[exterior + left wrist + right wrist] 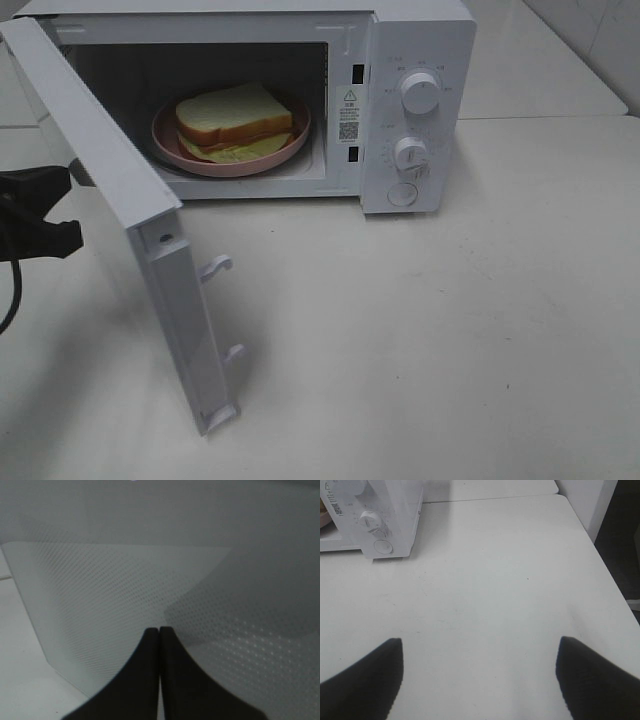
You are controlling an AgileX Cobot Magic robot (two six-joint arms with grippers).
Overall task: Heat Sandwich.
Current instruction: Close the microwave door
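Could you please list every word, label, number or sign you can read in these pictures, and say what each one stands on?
No text is legible enough to quote.
Small sticker on the front frame of the white microwave oven: warning triangle and dark square code, print too small.
Marks around its upper round white dial: too small.
Scale around its lower round white dial: too small.
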